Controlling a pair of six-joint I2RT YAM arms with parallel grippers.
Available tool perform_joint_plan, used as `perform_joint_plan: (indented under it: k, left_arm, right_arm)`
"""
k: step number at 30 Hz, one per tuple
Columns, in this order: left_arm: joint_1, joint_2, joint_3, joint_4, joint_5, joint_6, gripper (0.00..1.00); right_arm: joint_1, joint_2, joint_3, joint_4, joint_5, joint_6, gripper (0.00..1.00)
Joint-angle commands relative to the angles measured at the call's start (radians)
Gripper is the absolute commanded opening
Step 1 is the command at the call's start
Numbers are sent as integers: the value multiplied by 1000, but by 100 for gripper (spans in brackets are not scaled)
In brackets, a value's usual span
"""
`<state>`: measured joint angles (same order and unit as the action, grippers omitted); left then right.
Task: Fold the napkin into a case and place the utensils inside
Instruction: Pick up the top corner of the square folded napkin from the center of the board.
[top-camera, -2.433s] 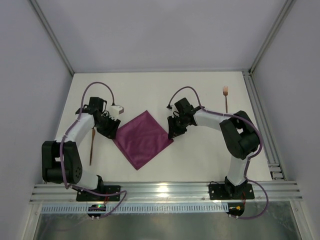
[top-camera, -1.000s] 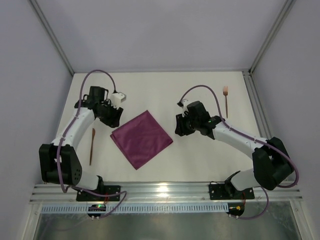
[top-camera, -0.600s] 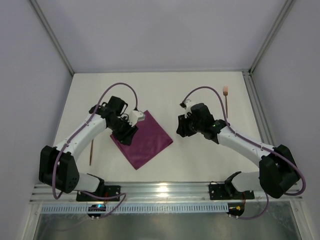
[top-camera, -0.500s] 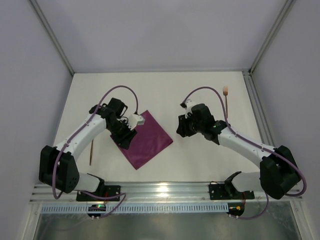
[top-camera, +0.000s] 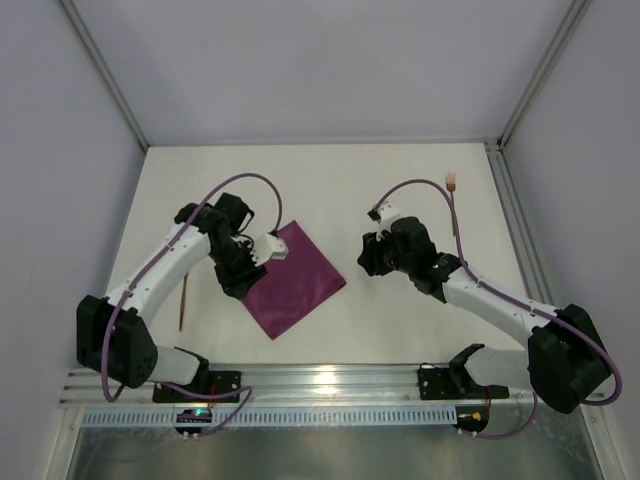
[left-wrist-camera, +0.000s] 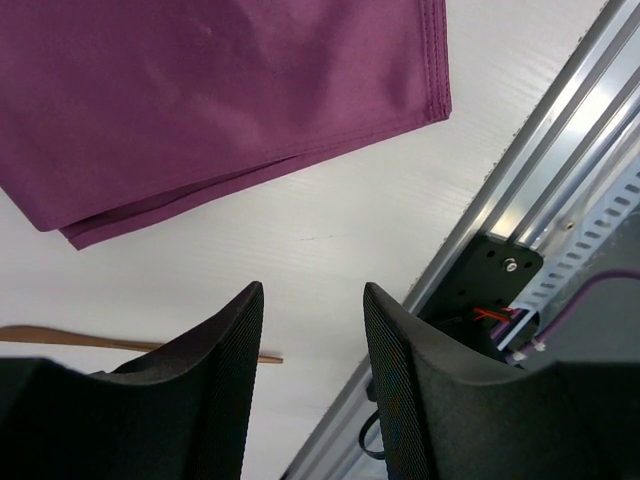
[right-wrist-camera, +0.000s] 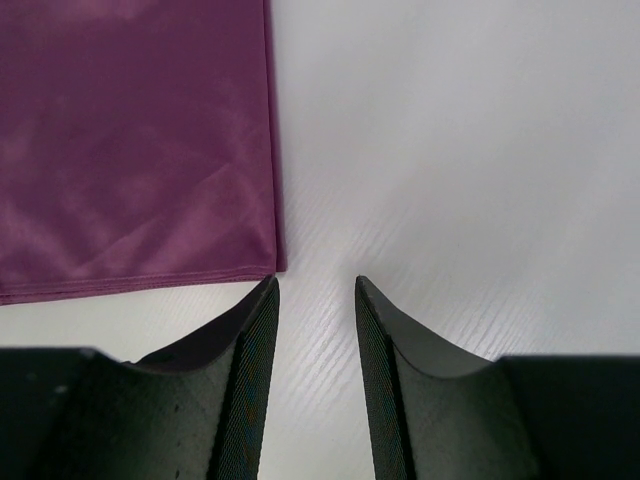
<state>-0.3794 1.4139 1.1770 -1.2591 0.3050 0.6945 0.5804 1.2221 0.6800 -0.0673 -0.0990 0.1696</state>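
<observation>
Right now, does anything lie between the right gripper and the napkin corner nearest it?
Nothing visible does. In the right wrist view the right gripper is open above the table, and the corner of the napkin lies just beyond one fingertip, with only tabletop between them.

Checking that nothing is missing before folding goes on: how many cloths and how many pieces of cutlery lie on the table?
Cloth: 1, the napkin
Cutlery: 2, the left utensil and the right utensil
Total: 3
</observation>
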Motion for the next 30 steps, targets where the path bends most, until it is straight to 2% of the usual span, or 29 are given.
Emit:
perform_joint_plan:
  k: [1, 8, 20, 24, 30]
  left_arm:
    - [-41, -123, -78, 36, -32, 94, 47]
    - [-136, -204, -180, 112, -9, 204, 47]
    - [-190, -202, -280, 243, -12, 341, 46]
    - [-211, -201, -301, 267, 2, 349, 43]
    - [-355, -191, -385, 362, 37, 271, 41]
  right_arm:
    - [4, -7, 4, 90, 19, -36, 41]
    - [4, 24, 3, 109, 5, -22, 41]
    - [4, -36, -36, 109, -21, 5, 41]
    - [4, -41, -40, 106, -24, 2, 41]
    - [4, -45, -57, 123, -36, 15, 41]
